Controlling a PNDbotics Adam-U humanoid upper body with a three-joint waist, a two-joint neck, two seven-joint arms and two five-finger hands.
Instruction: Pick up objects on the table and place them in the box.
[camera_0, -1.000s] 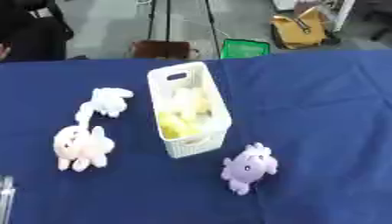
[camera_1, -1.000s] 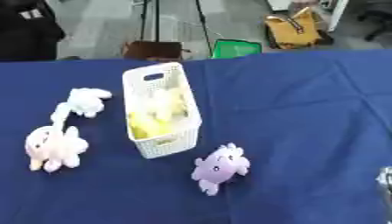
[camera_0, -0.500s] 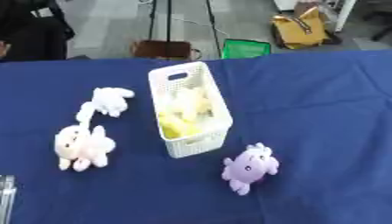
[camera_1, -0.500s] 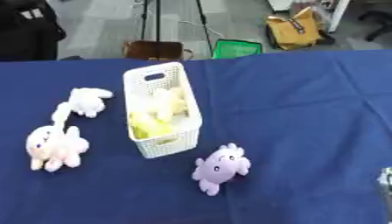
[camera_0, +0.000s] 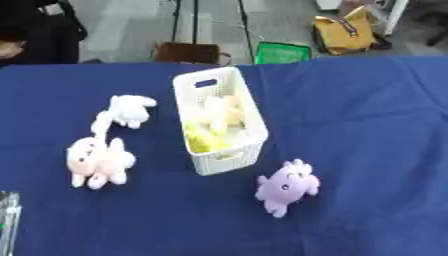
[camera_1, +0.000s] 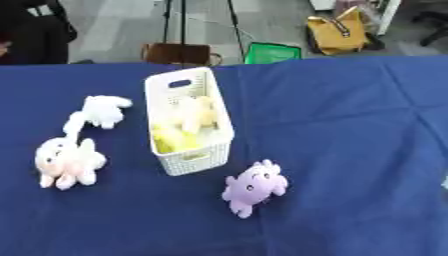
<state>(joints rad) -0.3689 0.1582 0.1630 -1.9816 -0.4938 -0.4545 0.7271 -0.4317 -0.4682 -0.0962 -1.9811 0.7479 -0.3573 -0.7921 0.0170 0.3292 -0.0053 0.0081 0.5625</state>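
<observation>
A white slotted plastic box (camera_0: 219, 122) holding yellow plush stood on the blue-clothed worktop (camera_0: 367, 125); hand states could not be told.

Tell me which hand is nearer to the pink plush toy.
Left. The left hand shows at the lower left corner, just below the pink plush toy; the right hand is at the far right edge.

Soft, even overhead light, faint shadows, no glare; both views blurred throughout, edges undistorted
</observation>
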